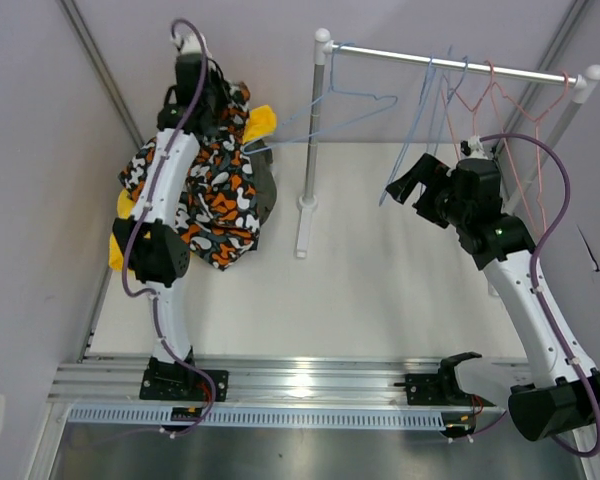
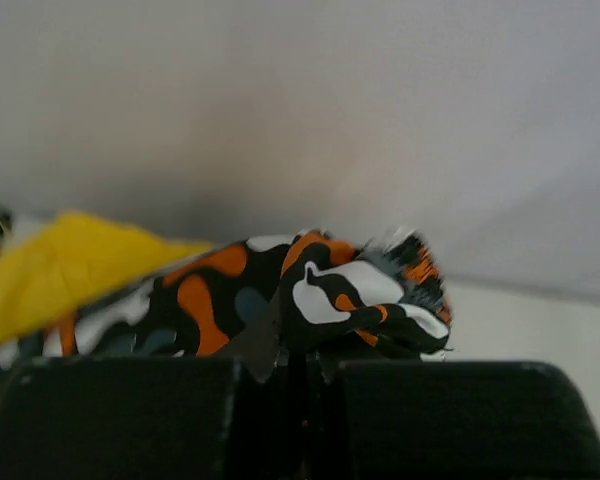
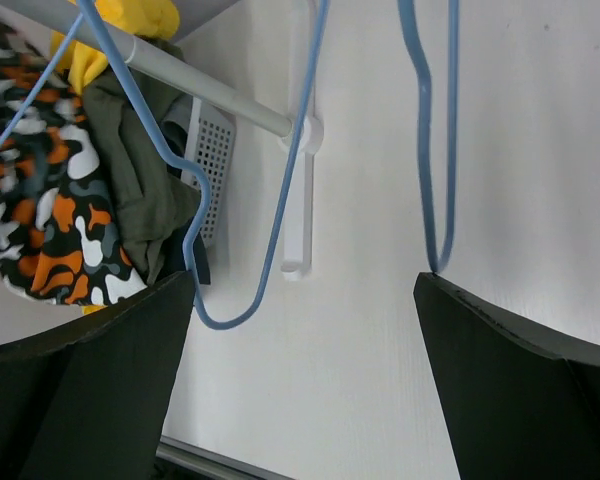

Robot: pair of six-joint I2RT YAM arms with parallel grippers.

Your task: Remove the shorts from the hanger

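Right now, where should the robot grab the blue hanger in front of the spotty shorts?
Take the blue hanger by its bare right corner, coming from the right with the open right tool. That corner hangs free; its left end is bare too, in front of the camouflage shorts.

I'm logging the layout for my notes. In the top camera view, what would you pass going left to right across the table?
camouflage shorts → rack's left post → right gripper → rack's right post
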